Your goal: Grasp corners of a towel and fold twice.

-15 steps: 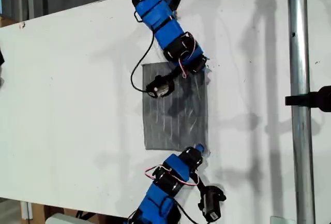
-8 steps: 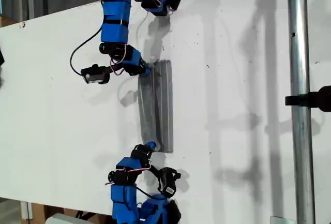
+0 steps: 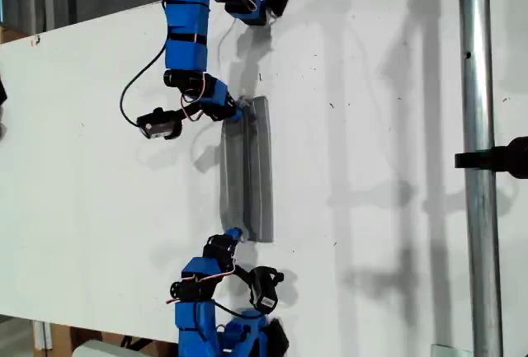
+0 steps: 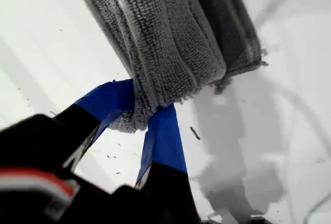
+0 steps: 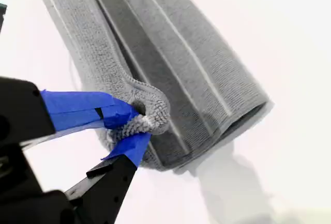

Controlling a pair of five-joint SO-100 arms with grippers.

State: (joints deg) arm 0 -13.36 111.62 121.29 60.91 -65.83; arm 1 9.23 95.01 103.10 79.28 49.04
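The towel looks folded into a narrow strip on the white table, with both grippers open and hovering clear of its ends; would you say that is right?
Not quite. The towel is a narrow folded strip on the white table, but neither gripper is open or clear. The wrist views show my first gripper and my second gripper each shut on a corner at an end of it.

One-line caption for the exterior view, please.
Two blue arms on a white table each pinch one end of a grey striped towel, folded into a narrow strip.

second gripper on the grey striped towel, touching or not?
Touching. The second wrist view shows my second gripper with blue-taped jaws pinched on a corner of the grey striped towel.
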